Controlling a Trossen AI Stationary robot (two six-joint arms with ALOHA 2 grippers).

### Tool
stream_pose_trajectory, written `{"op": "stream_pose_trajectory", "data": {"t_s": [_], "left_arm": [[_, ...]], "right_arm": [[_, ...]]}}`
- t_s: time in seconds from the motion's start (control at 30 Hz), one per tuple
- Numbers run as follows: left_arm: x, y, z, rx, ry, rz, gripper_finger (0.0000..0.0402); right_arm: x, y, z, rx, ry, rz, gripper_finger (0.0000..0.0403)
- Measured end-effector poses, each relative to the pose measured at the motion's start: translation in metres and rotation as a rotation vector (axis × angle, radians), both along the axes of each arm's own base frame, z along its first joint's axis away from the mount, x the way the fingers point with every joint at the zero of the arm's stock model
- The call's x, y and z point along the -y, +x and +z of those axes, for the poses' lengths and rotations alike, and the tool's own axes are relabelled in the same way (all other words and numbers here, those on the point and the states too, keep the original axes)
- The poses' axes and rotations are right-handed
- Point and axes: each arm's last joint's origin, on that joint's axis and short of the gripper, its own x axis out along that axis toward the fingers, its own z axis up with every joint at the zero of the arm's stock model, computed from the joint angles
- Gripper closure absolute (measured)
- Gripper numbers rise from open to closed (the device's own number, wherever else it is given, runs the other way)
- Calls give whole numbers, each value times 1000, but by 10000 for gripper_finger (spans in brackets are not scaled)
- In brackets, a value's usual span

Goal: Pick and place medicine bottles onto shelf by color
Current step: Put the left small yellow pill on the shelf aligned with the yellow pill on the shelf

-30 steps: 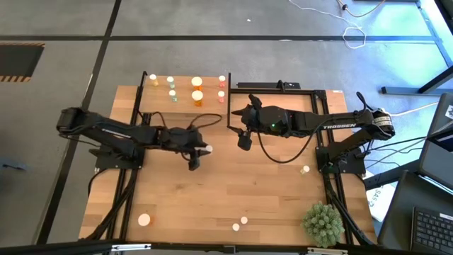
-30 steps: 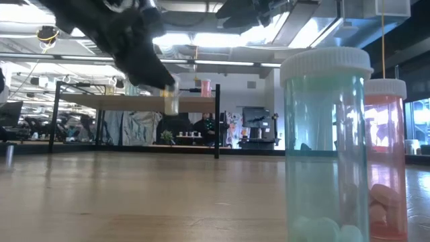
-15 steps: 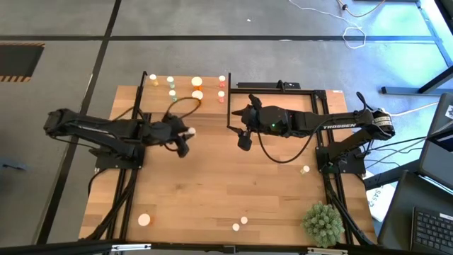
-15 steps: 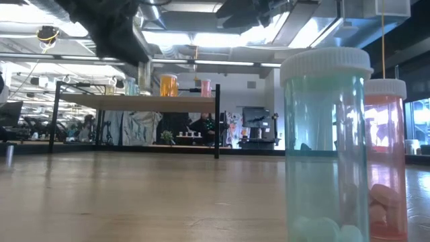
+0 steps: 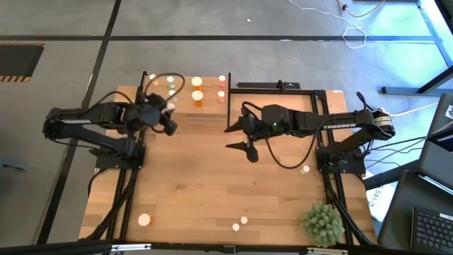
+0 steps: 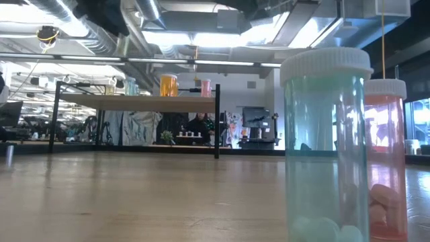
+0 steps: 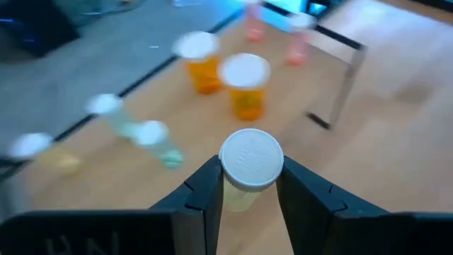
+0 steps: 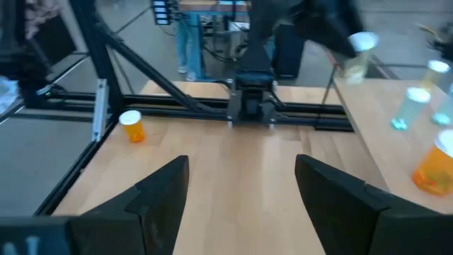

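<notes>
**Bottle over the shelf**

Wooden table (image 5: 212, 177) fills the high view, with the shelf (image 5: 185, 106) at its far edge and grey floor beyond. My left arm reaches in from the left side, bent at the elbow, and my left gripper (image 5: 168, 120) hangs over the shelf's near left part. Its fingers (image 7: 205, 188) are clamped on a pale bottle (image 7: 249, 166) with a white cap, held upright between them. Just past it on the shelf stand two orange bottles (image 7: 244, 88), two pale green ones (image 7: 152, 142) off to one side, and two reddish ones (image 7: 297, 42) farther back.

My right arm stretches in from the right, its right gripper (image 5: 244, 146) over the bare table beside the shelf, fingers (image 8: 159, 195) spread wide and holding nothing. Loose bottles (image 5: 239, 224) lie well apart from both grippers along the table's near edge, by a plant ball (image 5: 323, 222).
</notes>
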Motion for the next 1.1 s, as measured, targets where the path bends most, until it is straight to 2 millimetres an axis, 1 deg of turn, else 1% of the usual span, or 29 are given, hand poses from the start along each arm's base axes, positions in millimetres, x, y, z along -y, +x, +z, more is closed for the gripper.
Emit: {"op": "stream_pose_trajectory", "data": {"t_s": [0.1,0.17,0.3,0.43,0.6,0.73,0.8,0.97,1.1], "left_arm": [[-4,-7,5,3,5,90,289],[-7,-14,5,24,-11,159,289],[-15,-33,3,49,-19,326,289],[-22,-41,1,60,-31,437,289],[-30,-45,-1,56,-10,531,289],[-37,-47,-16,82,-50,632,289],[-38,-51,-22,80,-52,656,289],[-42,-43,-38,118,-60,643,289],[-46,-35,-48,96,9,615,289]], "right_arm": [[-1,0,0,5,-8,35,142],[-1,0,0,6,-8,38,142],[-2,0,1,11,-14,75,142],[-3,0,1,15,-12,114,142],[-3,0,1,17,-10,126,142],[-3,0,1,22,-12,120,142],[-3,0,1,22,-16,104,142],[-2,0,2,26,-21,91,142],[-2,0,2,26,-22,85,142]]}}
